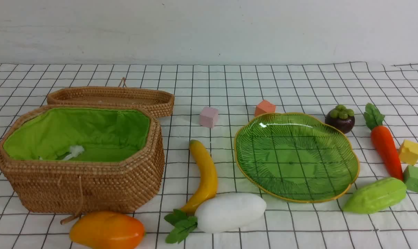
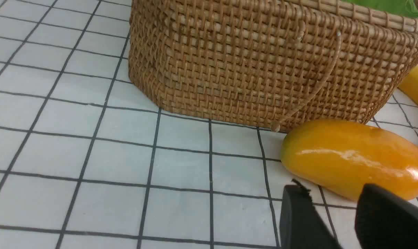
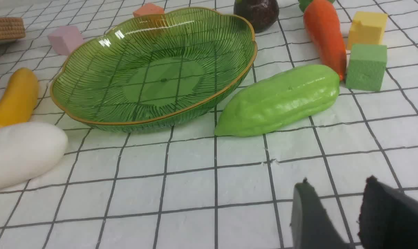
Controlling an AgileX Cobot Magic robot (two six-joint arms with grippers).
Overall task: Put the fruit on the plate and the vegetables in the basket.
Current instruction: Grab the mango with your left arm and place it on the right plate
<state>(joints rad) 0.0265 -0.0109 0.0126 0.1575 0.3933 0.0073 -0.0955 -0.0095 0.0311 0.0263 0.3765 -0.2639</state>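
Observation:
In the front view the wicker basket [image 1: 91, 186] with green lining stands at the left, and the green plate [image 1: 347, 155] stands right of centre, nothing on it. The banana [image 1: 206, 173] and white radish [image 1: 229, 211] lie in front between them, and the mango in front of the basket. The mangosteen [image 1: 340, 118], carrot [image 1: 386, 145] and green gourd [image 1: 376, 195] lie to the right of the plate. Neither arm shows in the front view. My left gripper [image 2: 333, 197] is open and empty just short of the mango [image 2: 354, 155]. My right gripper [image 3: 336, 192] is open and empty, short of the gourd [image 3: 279, 100].
The flat wicker lid [image 1: 112, 98] lies behind the basket. Small cubes lie around: pink [image 1: 209, 117], orange [image 1: 265, 107], yellow [image 1: 410, 152] and green [image 1: 415, 178]. A white wall stands behind the checked cloth.

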